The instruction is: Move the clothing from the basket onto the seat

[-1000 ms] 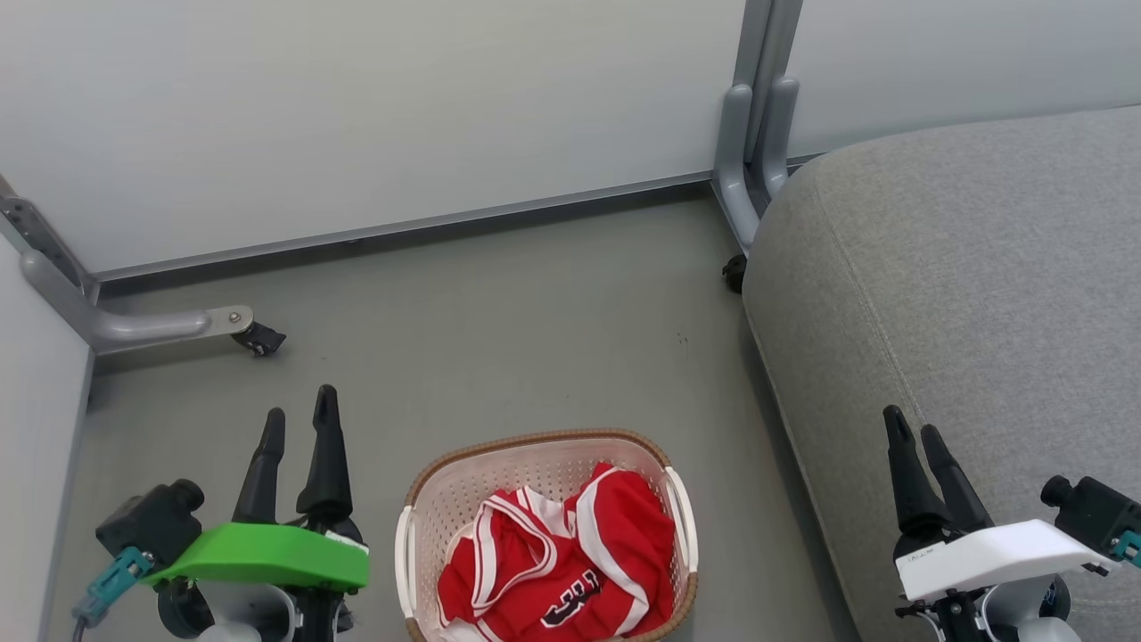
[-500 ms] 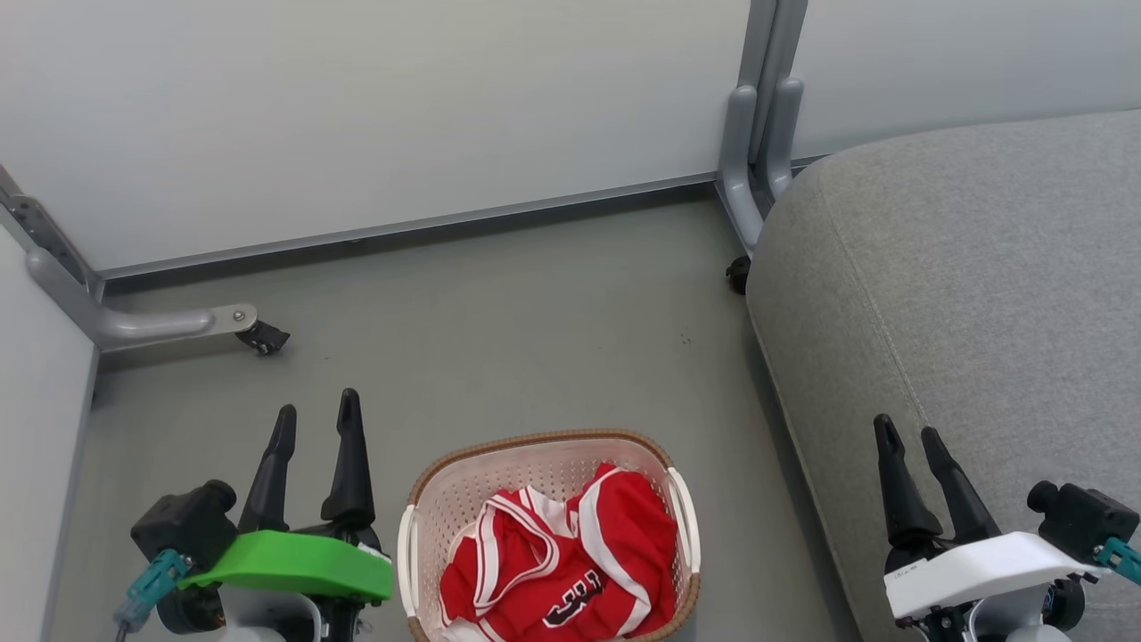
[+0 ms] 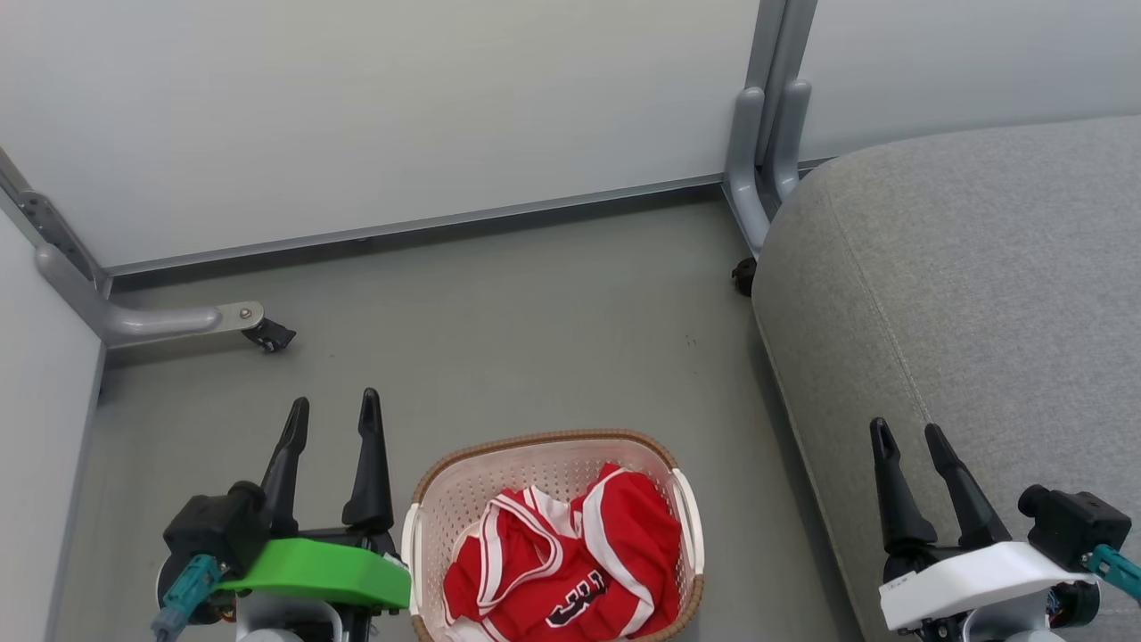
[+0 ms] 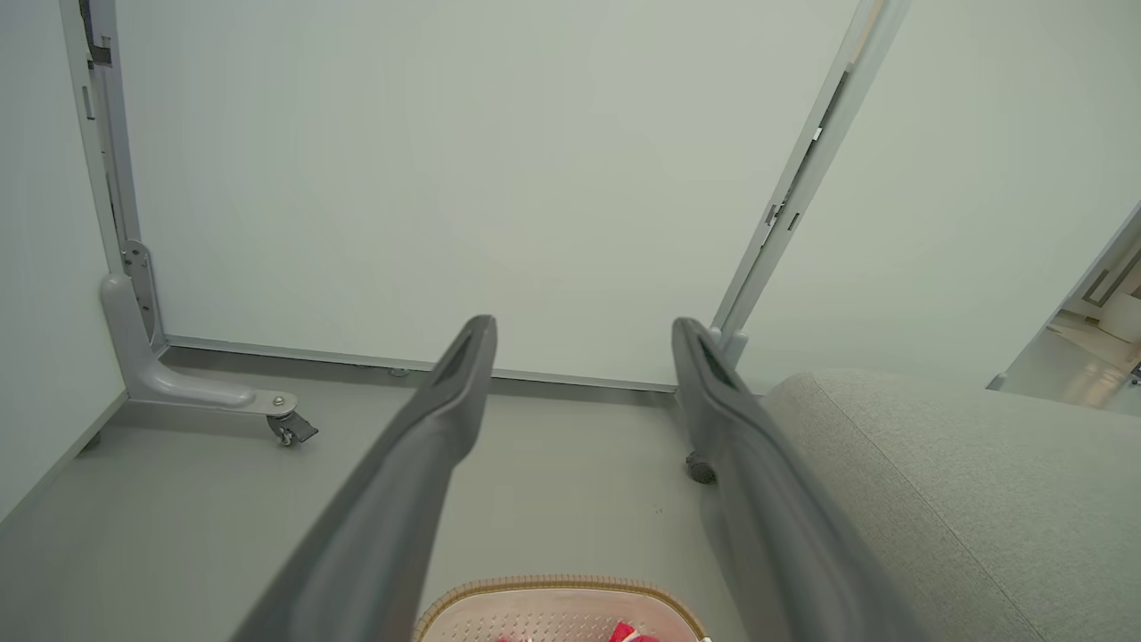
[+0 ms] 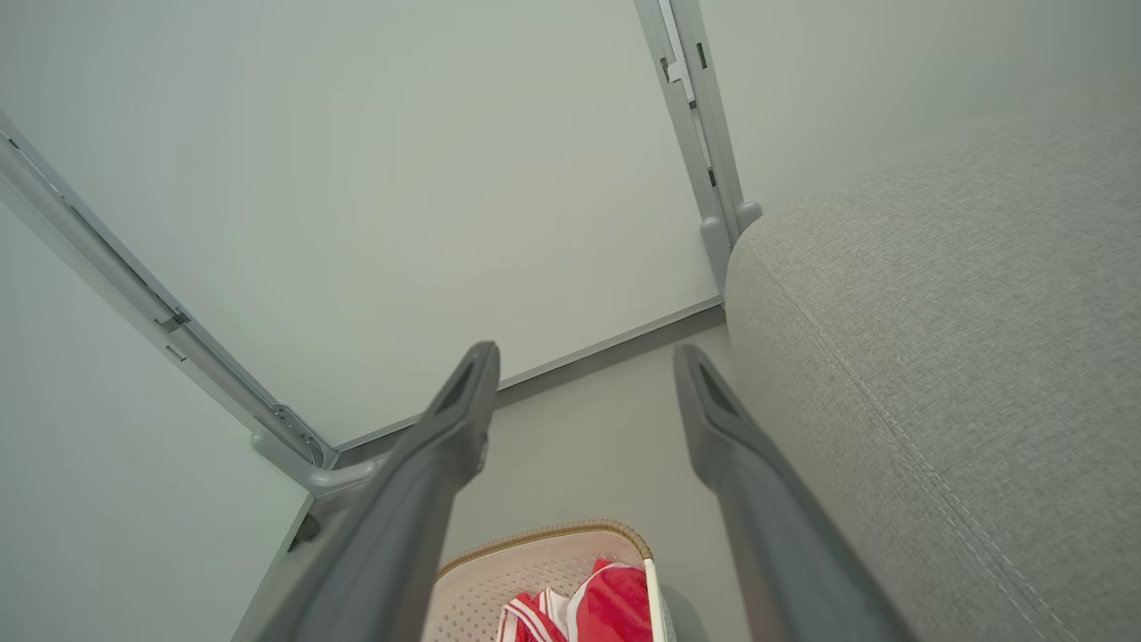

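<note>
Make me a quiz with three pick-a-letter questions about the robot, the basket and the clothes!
1. Where is the clothing? A) on a shelf B) in the basket C) on a hook
2. What colour is it mostly? A) red B) blue C) green
3. How are the left gripper and right gripper? A) both shut B) both open and empty C) both holding cloth

Answers: 1 B, it lies heaped inside the basket walls; 2 A, red with white stripes; 3 B, both are spread wide with nothing between.
</note>
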Controlling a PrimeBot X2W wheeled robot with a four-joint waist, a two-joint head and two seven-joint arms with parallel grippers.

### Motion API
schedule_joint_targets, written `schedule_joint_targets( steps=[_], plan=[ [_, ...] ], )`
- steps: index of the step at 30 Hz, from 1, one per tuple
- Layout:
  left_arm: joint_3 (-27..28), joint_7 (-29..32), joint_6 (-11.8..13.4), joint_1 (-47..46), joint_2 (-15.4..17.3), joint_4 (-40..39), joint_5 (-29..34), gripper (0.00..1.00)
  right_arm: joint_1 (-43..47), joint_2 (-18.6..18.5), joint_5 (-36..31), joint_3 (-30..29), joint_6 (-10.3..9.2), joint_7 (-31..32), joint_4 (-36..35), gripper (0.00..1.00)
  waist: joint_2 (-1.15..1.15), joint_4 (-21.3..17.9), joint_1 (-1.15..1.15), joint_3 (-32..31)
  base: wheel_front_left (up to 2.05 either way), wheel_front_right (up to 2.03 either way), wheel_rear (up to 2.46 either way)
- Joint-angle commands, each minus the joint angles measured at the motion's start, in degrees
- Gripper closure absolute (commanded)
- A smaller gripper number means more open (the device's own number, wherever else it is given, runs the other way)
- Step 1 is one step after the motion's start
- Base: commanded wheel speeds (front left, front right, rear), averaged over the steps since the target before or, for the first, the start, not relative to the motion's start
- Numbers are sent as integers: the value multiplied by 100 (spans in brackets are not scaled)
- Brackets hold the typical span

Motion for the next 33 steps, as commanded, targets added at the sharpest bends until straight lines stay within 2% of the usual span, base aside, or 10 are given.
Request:
schedule_joint_targets(
  steps=[1,33],
  plan=[
    [-26,-58,29,60,45,-70,183,0,37,-37,-160,12,2,-62,-71,0,0,2,0,-2,0,0,0],
    [-298,-421,118,166,53,-253,1576,0,182,-53,-1657,60,1,-431,-211,0,0,47,0,3,0,0,0]
  ],
)
